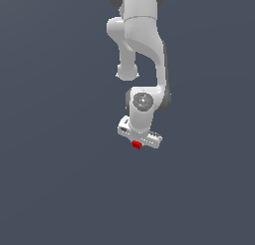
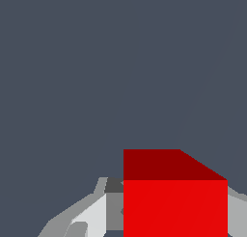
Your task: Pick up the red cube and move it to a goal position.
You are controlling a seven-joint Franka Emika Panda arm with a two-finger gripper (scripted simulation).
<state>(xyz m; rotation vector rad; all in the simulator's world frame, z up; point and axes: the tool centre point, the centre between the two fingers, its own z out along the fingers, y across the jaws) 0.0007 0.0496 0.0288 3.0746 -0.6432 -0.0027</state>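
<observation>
Overhead, the white Panda arm (image 1: pixel 142 45) reaches down across the plain dark grey-blue surface (image 1: pixel 55 164) that fills the exterior view, its wrist turned so that the tool (image 1: pixel 138 143) points at that surface. That tool is closed narrowly on the red cube (image 1: pixel 136 145), which peeks out as a small red patch below the white hand. Up close in the wrist view, the red cube (image 2: pixel 174 207) sits clamped between pale grey fingers (image 2: pixel 89 214), one on each side, touching its faces.
</observation>
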